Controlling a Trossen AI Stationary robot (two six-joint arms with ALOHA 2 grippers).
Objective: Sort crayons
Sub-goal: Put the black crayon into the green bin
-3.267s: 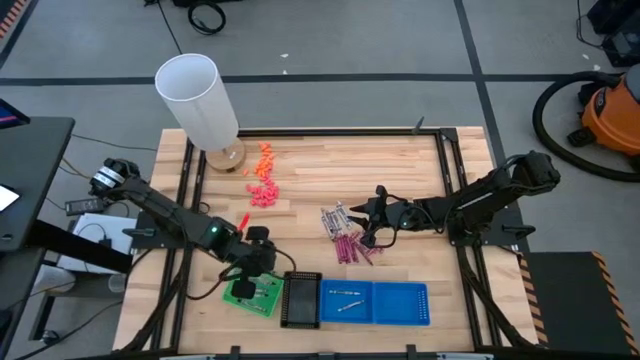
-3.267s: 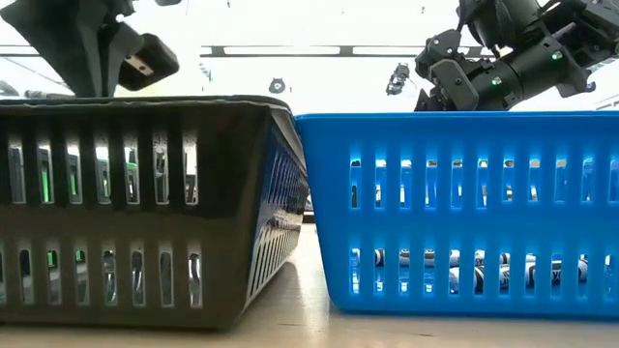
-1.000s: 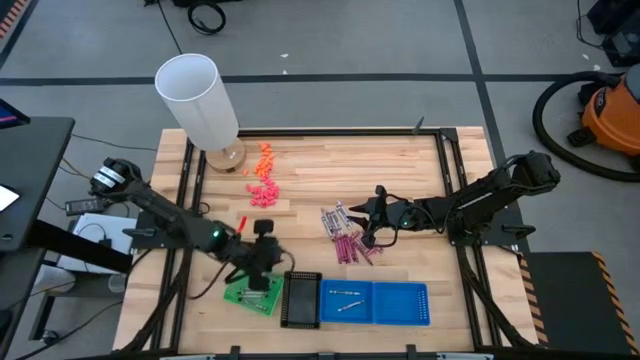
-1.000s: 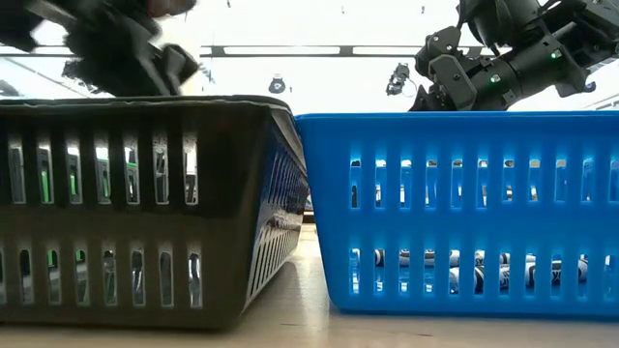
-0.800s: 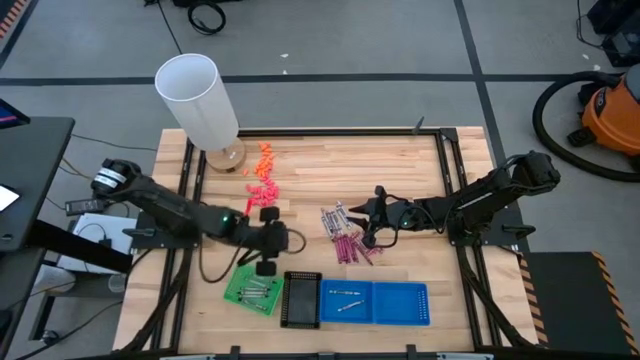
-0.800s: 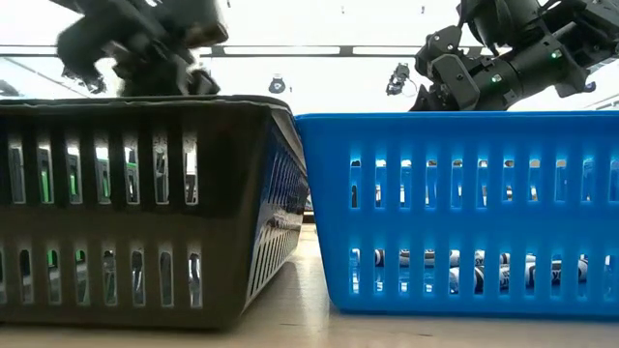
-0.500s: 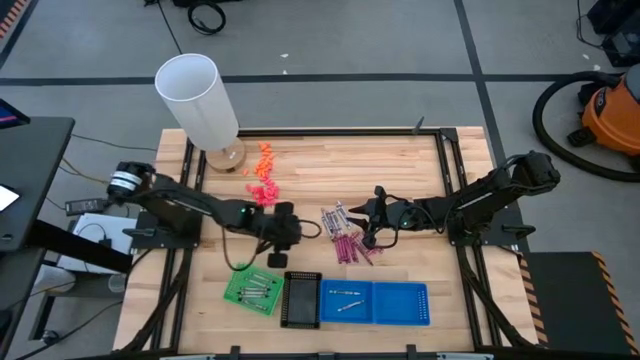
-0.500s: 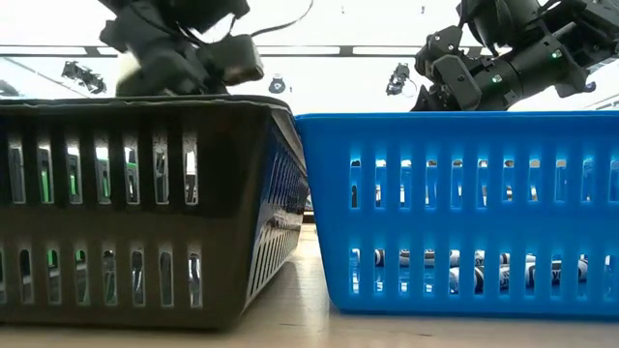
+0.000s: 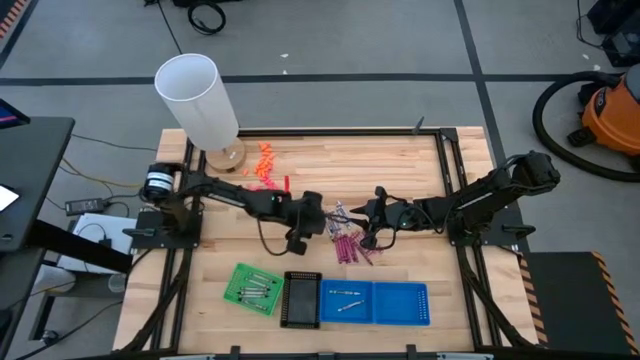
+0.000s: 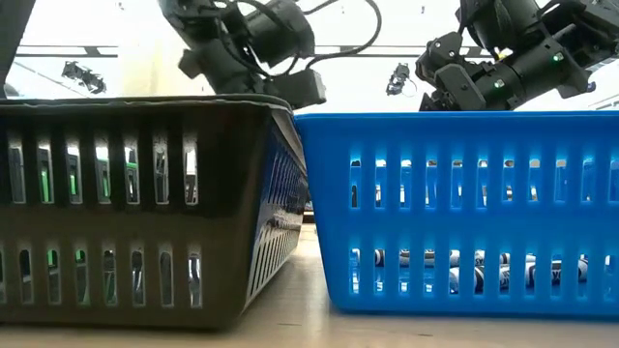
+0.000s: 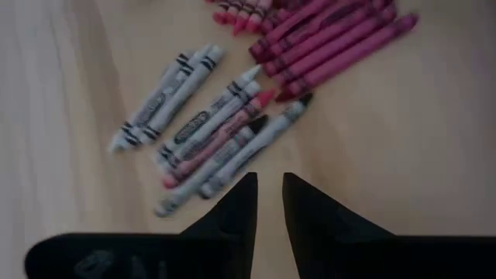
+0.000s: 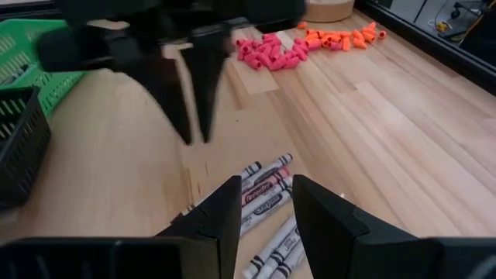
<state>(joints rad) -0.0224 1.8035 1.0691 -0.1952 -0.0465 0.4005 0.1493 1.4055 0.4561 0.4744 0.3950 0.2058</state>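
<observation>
Left pincer (image 11: pixel 269 194) narrowly parted, empty, over paper-wrapped cylindrical crayons (image 11: pixel 232 128); right pincer (image 12: pixel 265 203) likewise.

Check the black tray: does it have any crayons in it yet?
Looks empty: from above, the black tray shows only its dark bottom, while crayons lie mid-table.

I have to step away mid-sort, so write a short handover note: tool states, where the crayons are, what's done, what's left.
Left tool: over the table's middle at the loose crayon pile, fingers slightly apart, holding nothing.
Right tool: waiting at the pile's other side, fingers parted, empty.
Crayons: grey-silver ones and magenta ones lie mixed on the wood.
Done: a few crayons lie in the green tray and two in the blue tray; their colours are too small to tell. The black tray looks empty.
Left: most of the pile.
</observation>
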